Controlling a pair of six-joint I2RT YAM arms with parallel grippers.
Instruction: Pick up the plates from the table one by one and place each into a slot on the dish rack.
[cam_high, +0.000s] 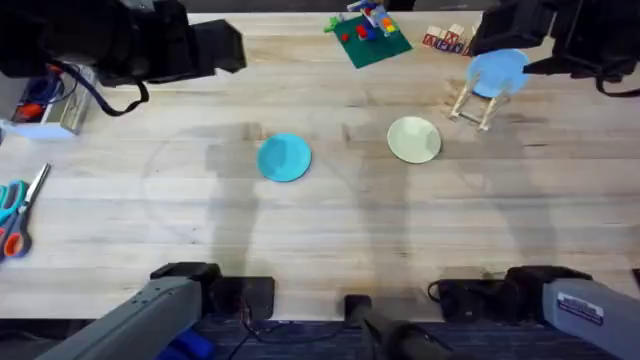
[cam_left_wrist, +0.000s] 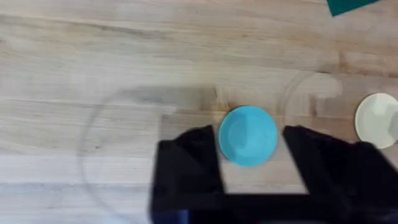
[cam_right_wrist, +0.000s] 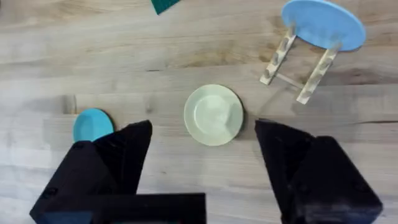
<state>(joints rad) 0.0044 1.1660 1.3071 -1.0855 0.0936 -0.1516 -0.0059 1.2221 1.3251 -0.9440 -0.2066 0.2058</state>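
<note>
A teal plate (cam_high: 284, 158) lies flat on the table (cam_high: 330, 240) left of the middle, and a pale yellow-green plate (cam_high: 413, 139) lies to its right. The dish rack (cam_high: 476, 104) stands at the back right with a sky-blue plate (cam_high: 497, 72) upright in it. Both arms hang high and dark under the camera. My left gripper (cam_left_wrist: 252, 171) is open, well above the teal plate (cam_left_wrist: 247, 135), which shows between its fingers. My right gripper (cam_right_wrist: 202, 165) is open too, high over the pale plate (cam_right_wrist: 213, 114), with the rack (cam_right_wrist: 298, 68) beyond it.
A green baseplate with toy bricks (cam_high: 368, 32) and lettered blocks (cam_high: 445, 40) sit along the far edge. Scissors (cam_high: 15, 215) lie at the left edge, with a small box (cam_high: 45, 108) behind them. Bare wood stretches across the front of the table.
</note>
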